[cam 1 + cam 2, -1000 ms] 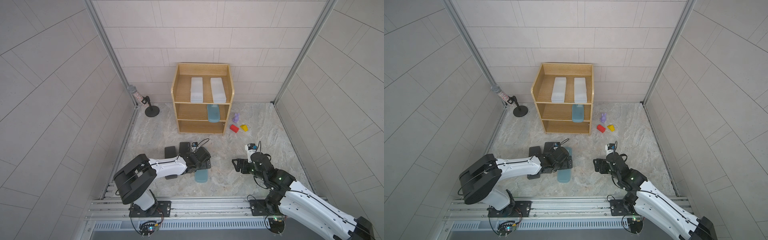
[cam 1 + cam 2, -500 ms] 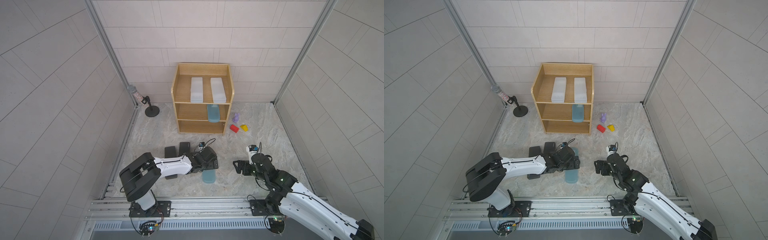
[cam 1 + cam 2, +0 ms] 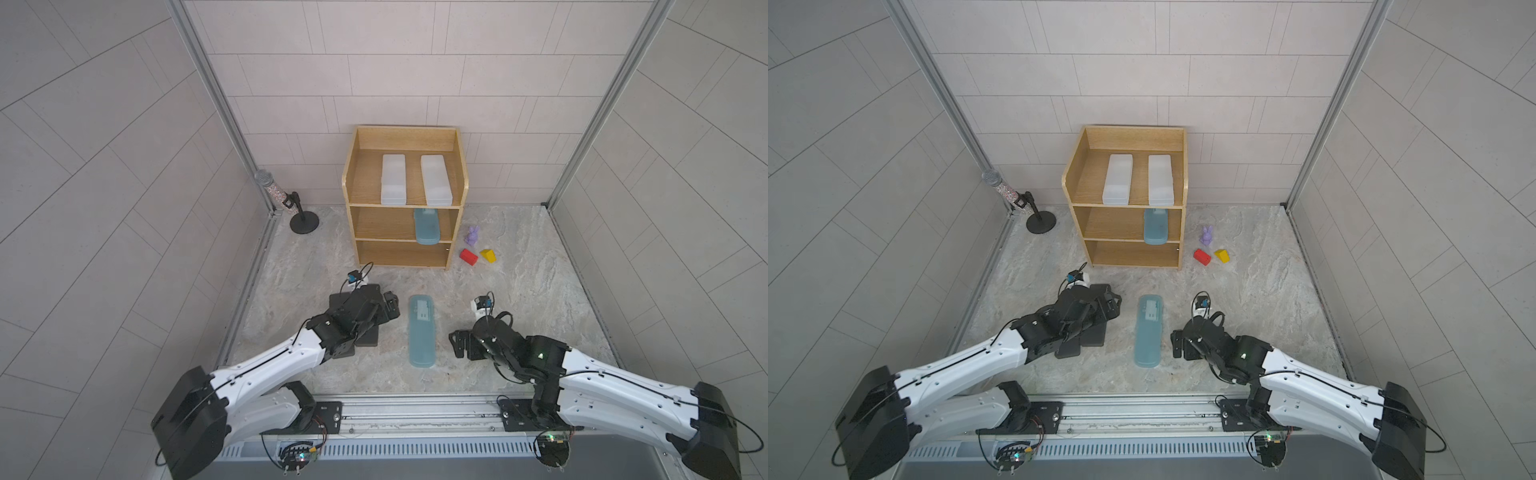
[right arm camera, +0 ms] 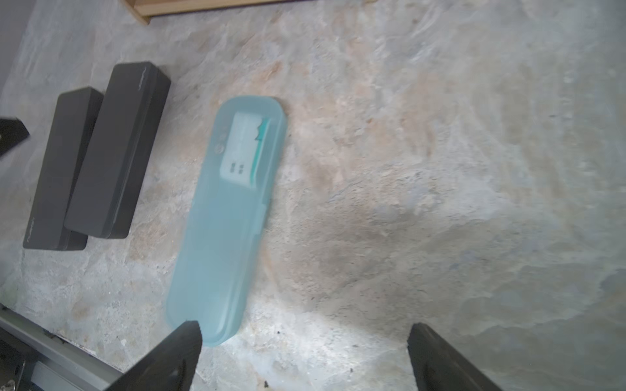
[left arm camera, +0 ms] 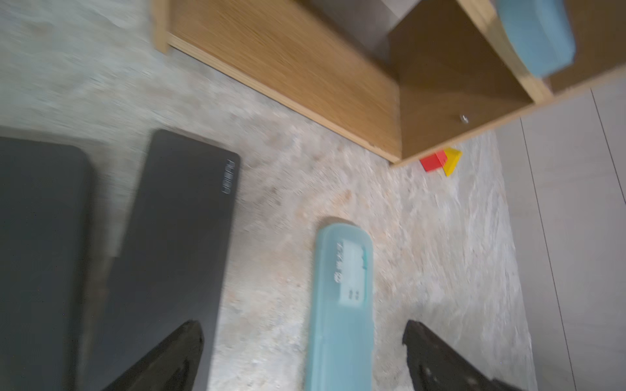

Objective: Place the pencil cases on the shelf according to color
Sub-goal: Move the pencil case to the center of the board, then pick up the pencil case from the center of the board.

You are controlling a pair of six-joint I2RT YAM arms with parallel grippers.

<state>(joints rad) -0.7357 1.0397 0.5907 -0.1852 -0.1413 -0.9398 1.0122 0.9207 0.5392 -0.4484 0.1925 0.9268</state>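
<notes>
Six pencil cases in all, in three pairs; one light-wood three-level shelf (image 3: 349,174) stands at twelve o'clock against the back wall. Two frosted white rectangular plastic cases (image 3: 393,179) (image 3: 435,179) lie side by side, apart, on its rimmed top; one translucent teal-blue case with rounded ends (image 3: 427,227) lies on the middle level, its end poking over the front edge; the bottom level is bare. The other teal-blue case (image 3: 422,330) lies flat on the marbled floor, pointing toward twelve; it carries a pale label with a teal stripe, print too blurred to read. At its nine o'clock lie two matte black box-shaped cases (image 4: 64,169) (image 4: 118,149), touching, each with small embossed lettering at one end that I cannot read. The left gripper (image 5: 303,342) hovers over them, jaws spread, gripping nothing; the right gripper (image 4: 305,333), at the floor case's four o'clock, is spread wide and empty. At the shelf's four o'clock: one red block (image 3: 468,257), one yellow block (image 3: 488,255), one purple rabbit figure (image 3: 472,235).
</notes>
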